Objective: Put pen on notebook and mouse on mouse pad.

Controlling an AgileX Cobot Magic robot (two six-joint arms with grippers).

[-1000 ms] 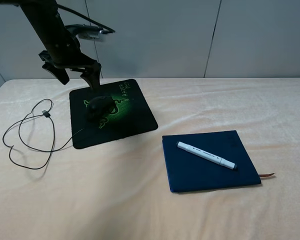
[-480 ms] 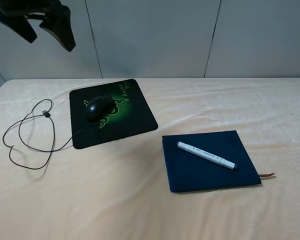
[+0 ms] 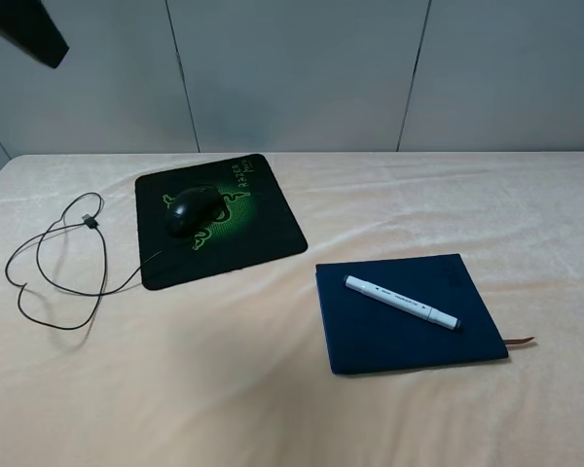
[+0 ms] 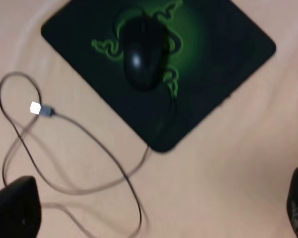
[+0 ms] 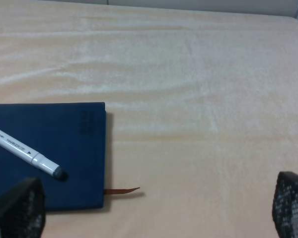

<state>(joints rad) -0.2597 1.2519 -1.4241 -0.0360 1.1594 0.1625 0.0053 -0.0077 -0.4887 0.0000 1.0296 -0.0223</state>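
While my left fingers (image 4: pixel 12 208) hang spread above, the mouse (image 4: pixel 141 54) rests on the pad (image 4: pixel 223 54); my right fingers (image 5: pixel 15 208) spread beside the pen (image 5: pixel 25 151).

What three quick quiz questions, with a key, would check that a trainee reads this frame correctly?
1. True or false: the pen lies on the notebook.
2. Where does the mouse sit? A) on the bare cloth B) on the pad C) on the notebook
3. Fill in: the mouse's cable lies in loops on the ____, beside the pad.

Key:
1. True; it lies slantwise across the cover.
2. B; it rests on the green emblem.
3. Table. The left gripper and the right gripper both show fingers wide apart, holding nothing.
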